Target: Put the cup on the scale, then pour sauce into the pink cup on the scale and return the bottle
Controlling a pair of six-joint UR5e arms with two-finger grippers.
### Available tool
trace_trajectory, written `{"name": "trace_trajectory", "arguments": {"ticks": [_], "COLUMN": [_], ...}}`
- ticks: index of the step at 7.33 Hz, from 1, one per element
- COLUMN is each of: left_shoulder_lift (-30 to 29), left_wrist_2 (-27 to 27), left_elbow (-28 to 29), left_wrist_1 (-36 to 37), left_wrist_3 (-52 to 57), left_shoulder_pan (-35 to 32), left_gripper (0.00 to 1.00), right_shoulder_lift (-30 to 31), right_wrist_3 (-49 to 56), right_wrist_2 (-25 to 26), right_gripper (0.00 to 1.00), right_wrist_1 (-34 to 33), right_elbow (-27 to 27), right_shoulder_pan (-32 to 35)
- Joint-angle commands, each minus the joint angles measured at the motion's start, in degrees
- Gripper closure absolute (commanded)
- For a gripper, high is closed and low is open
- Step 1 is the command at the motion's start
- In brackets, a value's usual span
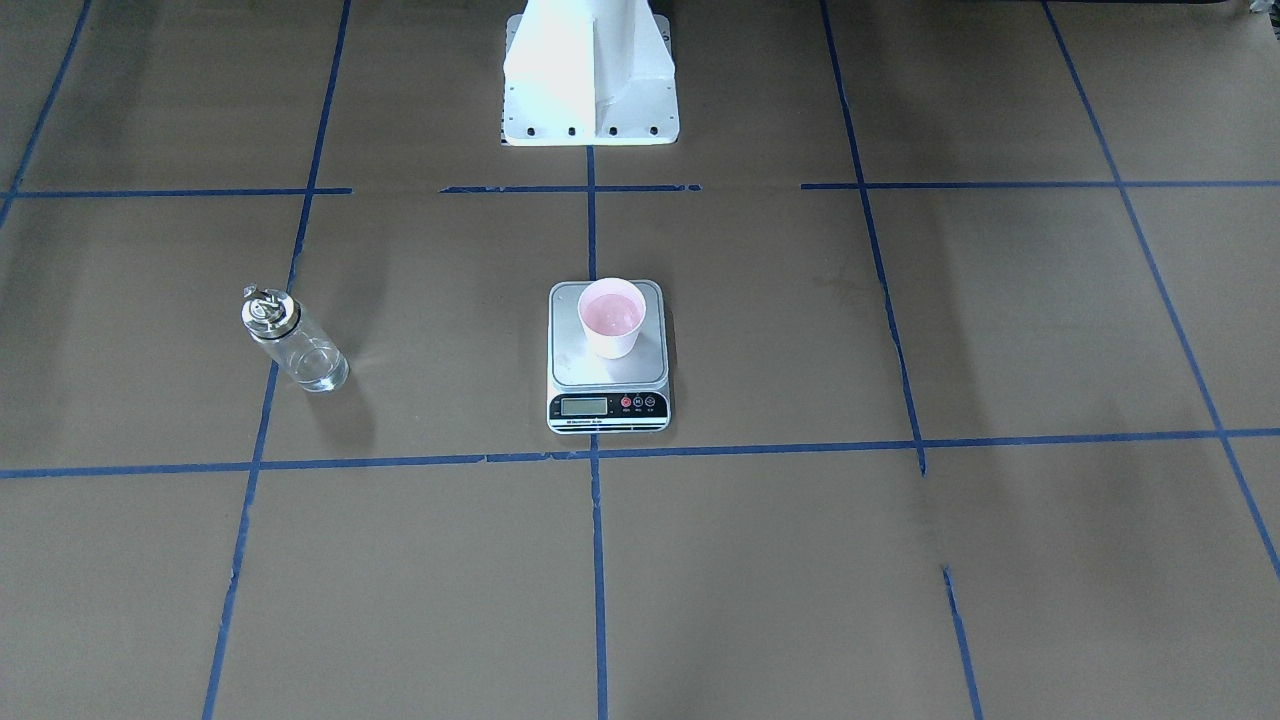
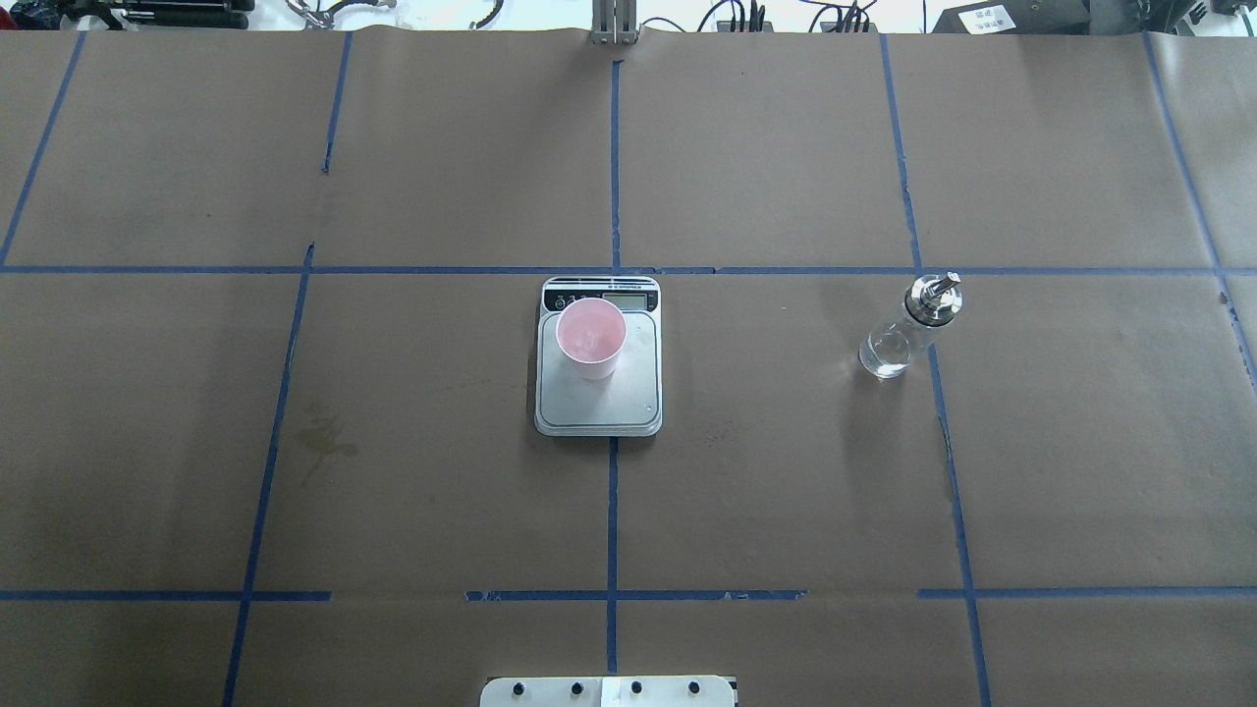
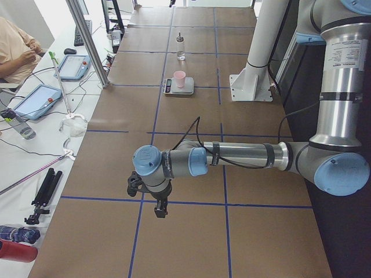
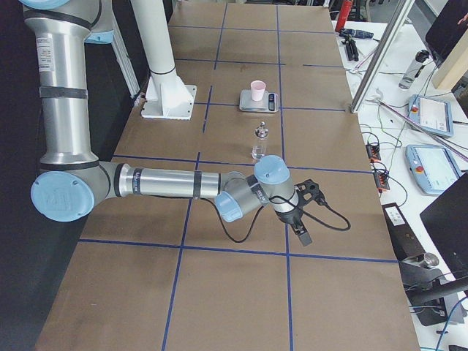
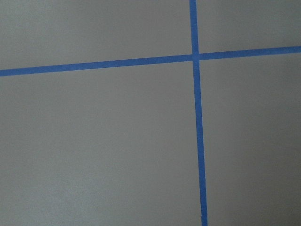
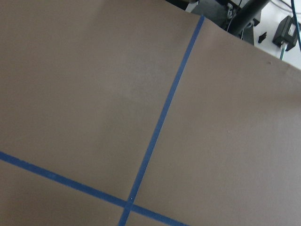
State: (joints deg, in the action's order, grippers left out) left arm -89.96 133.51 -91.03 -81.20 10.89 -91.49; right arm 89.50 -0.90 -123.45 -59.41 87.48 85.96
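The cup (image 2: 590, 337) stands upright on the scale (image 2: 633, 393), near its display end, with the bottle (image 2: 901, 332) upright and well apart on the robot's right. Placing looks done, and pouring seems next, which means reaching for the bottle. The right gripper (image 4: 301, 232) and left gripper (image 3: 159, 207) hang far off, and I cannot tell how their jaws stand.

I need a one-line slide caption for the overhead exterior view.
Pale pink tapered cup standing on the silver-grey kitchen scale, clear glass bottle upright apart on brown table.
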Motion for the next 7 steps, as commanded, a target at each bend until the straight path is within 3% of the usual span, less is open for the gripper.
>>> {"name": "trace_trajectory", "arguments": {"ticks": [1,2,3,4,7], "left_shoulder_lift": [0.05,0.13,0.4,0.4,-0.3], "left_wrist_2": [0.0,0.0,0.0,-0.09,-0.35], "left_elbow": [-0.2,-0.2,0.06,0.06,-0.38], "left_wrist_1": [-0.1,-0.53,-1.49,-1.5,-1.33], "left_wrist_3": [0.01,0.01,0.01,0.01,-0.17], "left_shoulder_pan": [0.0,0.0,0.0,0.0,0.0], "left_gripper": [0.0,0.0,0.0,0.0,0.0], "right_shoulder_lift": [-0.11,-1.25,-0.74,3.01,5.42], "right_wrist_3": [0.55,0.64,0.81,0.38,0.73], "right_wrist_2": [-4.69,-3.56,-3.55,-3.72,-3.81], "right_gripper": [0.0,0.0,0.0,0.0,0.0], "right_wrist_1": [-13.56,-28.68,-36.84,-36.92,-36.74], "right_elbow": [4.07,8.45,9.19,8.5,8.31], "right_shoulder_pan": [3.69,3.52,3.6,3.43,3.43]}}
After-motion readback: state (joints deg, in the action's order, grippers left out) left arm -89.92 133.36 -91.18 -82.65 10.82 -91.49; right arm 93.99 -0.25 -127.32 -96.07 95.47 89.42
